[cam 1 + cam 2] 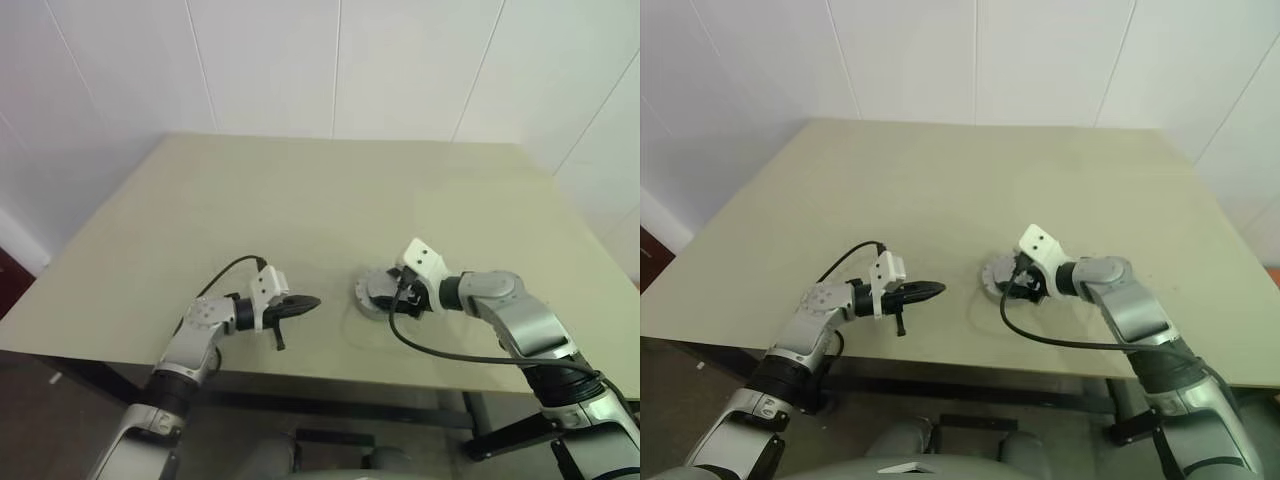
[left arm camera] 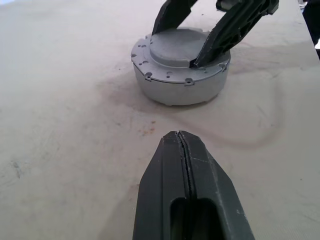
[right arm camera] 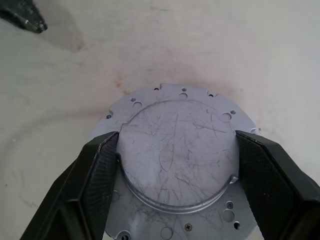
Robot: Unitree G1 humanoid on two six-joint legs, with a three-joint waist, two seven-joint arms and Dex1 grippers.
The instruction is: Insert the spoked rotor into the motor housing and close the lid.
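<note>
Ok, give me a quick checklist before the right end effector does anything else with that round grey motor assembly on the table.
1. Right end effector around the raised round top of the grey metal motor assembly: ok, one black finger on each side of it.
2. Fingers pressing on that raised top: ok, they sit against its edge.
3. Assembly flat on the beige table: ok.
4. Top plate level with the flange ring: ok, no tilt visible.
5. Left end effector out of the way: ok, shut, empty and apart from the assembly.
6. Spoked rotor inside: cannot tell, the interior is covered.
</note>
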